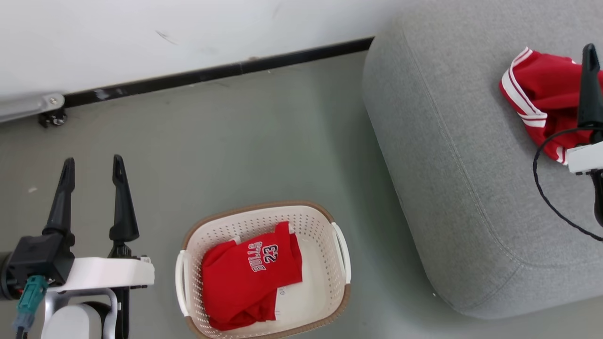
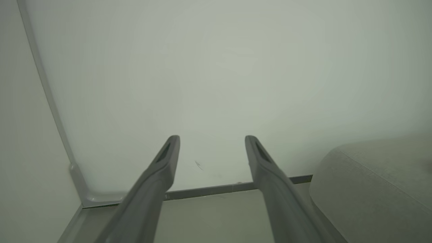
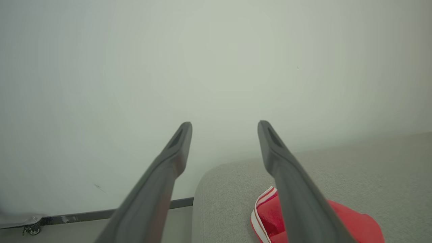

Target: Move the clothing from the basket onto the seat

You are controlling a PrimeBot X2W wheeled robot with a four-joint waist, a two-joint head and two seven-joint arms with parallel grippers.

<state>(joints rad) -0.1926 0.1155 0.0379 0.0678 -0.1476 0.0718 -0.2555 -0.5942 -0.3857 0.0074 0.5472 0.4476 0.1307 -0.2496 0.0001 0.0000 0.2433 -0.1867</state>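
The left gripper (image 2: pixel 212 138) has its two long, tapering, matte dark fingers spread wide, with nothing between them. It hangs over the smooth grey-green floor (image 1: pixel 235 141), to the left of the basket and apart from it. The right gripper (image 3: pixel 225 124) is spread just as wide and is also empty. It is above the seat (image 1: pixel 447 165), and in its wrist view the striped garment (image 3: pixel 266 216) lies partly under one finger. I cannot tell whether the finger touches the cloth.

That garment is soft, bright red fabric with white stripe trim along a curved hem, and it sits crumpled on the seat's top. The seat is a broad, light grey, woven-textured cushion with rounded corners and a stitched seam. A thin black cable (image 1: pixel 534 165) loops across it.

The lettered garment (image 1: pixel 249 278), also red, lies loosely folded with its white-edged letters and numbers showing, inside the basket (image 1: pixel 264 207). The basket is oval, cream, perforated plastic with a brown woven-look rim and white side handles. It stands on the floor just beside the seat. Beyond it, a dark skirting strip (image 1: pixel 212 73) runs along the foot of a plain white wall (image 1: pixel 188 23).
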